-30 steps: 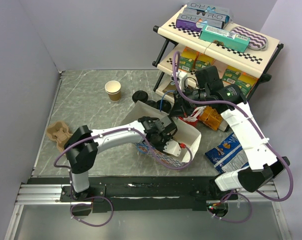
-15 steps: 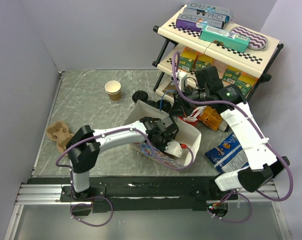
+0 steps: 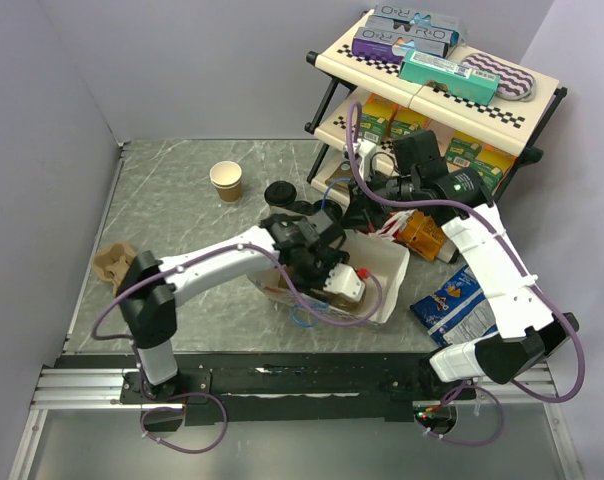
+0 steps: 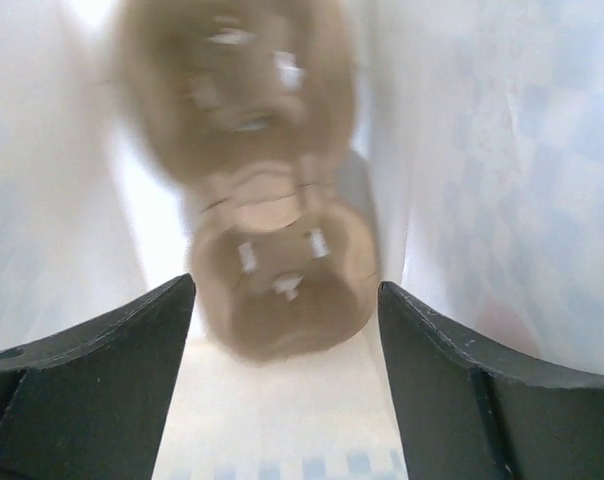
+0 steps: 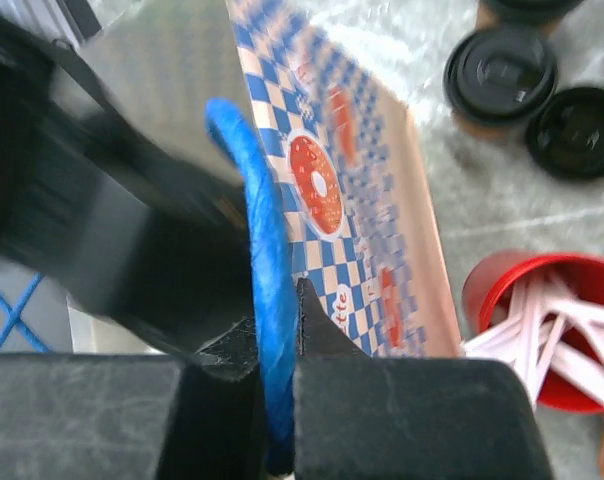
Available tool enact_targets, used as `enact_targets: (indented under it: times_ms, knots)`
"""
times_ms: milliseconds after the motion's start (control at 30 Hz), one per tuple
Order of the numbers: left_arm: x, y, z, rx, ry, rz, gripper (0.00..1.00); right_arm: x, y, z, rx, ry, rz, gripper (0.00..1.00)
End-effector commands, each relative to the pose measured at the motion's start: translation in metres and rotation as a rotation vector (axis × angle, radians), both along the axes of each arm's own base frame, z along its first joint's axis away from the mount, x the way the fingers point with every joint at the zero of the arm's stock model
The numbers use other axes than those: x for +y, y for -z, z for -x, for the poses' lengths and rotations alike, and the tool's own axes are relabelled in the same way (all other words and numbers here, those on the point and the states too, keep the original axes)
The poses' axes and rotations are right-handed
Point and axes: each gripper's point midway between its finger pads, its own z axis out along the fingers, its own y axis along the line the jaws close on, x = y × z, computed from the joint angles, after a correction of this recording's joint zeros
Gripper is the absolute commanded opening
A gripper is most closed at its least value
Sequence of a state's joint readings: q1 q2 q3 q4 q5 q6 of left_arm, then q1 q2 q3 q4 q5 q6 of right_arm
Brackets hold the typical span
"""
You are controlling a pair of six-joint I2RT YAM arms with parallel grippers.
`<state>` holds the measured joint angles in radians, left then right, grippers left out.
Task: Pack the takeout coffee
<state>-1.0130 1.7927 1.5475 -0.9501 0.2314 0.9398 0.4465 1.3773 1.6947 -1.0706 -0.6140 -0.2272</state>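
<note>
Two lidded coffee cups (image 3: pixel 279 192) stood side by side on the table (image 3: pixel 172 215), outside the printed paper bag (image 3: pixel 387 272) and just behind it, near the red stirrer cup (image 5: pixel 542 320). Left fingers (image 4: pixel 92 350) were spread apart inside the bag, above a blurred brown cardboard cup carrier (image 4: pixel 282 300) lying on the bag's floor. Right fingers (image 5: pixel 382 420) were pressed together on the bag's blue rope handle (image 5: pixel 267 250) at its rim.

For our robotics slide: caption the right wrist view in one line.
Right gripper pinching the blue rope handle of a blue-checked paper bag, near a black-lidded brown paper cup.
</note>
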Motion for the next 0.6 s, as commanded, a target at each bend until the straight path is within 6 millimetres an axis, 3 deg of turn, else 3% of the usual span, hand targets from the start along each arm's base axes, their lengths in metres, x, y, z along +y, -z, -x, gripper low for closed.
enact_targets:
  times_ms: [0,133,300,400,433,567]
  knots:
    - [-0.013,-0.068,0.007,0.014,0.027,0.223,0.80,-0.009,0.012,0.013,0.071,0.009,0.039,0.00]
    - [-0.010,-0.071,0.014,0.048,0.031,0.242,0.80,-0.010,0.017,0.014,0.086,0.017,0.050,0.00]
    - [-0.011,-0.102,0.018,0.004,0.059,0.344,0.79,-0.016,0.026,0.013,0.102,0.038,0.070,0.00]
    - [-0.014,-0.140,0.021,0.005,0.029,0.465,0.79,-0.018,0.028,0.012,0.105,0.049,0.070,0.00]
    - [-0.013,-0.164,0.020,-0.011,0.016,0.531,0.79,-0.019,0.029,0.011,0.105,0.052,0.070,0.00]
    - [-0.010,-0.230,0.025,-0.009,-0.029,0.701,0.79,-0.024,0.032,0.011,0.106,0.059,0.084,0.00]
